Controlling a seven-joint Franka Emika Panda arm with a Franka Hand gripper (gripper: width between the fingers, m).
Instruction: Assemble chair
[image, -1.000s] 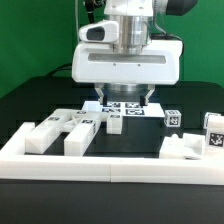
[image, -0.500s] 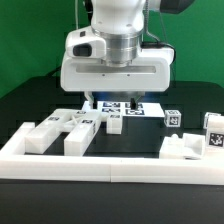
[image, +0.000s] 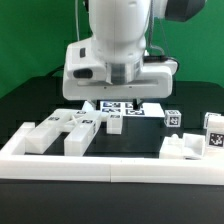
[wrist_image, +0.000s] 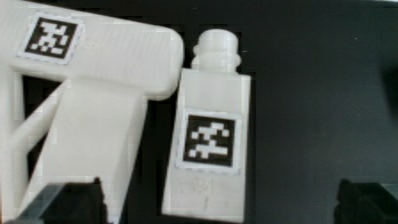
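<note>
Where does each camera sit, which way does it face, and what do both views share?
Exterior view: off the arm, facing it across the table; sees chair pieces, border rail, marker board; shows the arm.
Wrist view: on the wrist, looking down on two tagged pieces; shows the open gripper, dark fingertips.
Shared: tagged white chair pieces.

the arm (image: 115, 50) covers part of the marker board (image: 125, 105); the wide chair piece (wrist_image: 89, 90) runs off frame.
</note>
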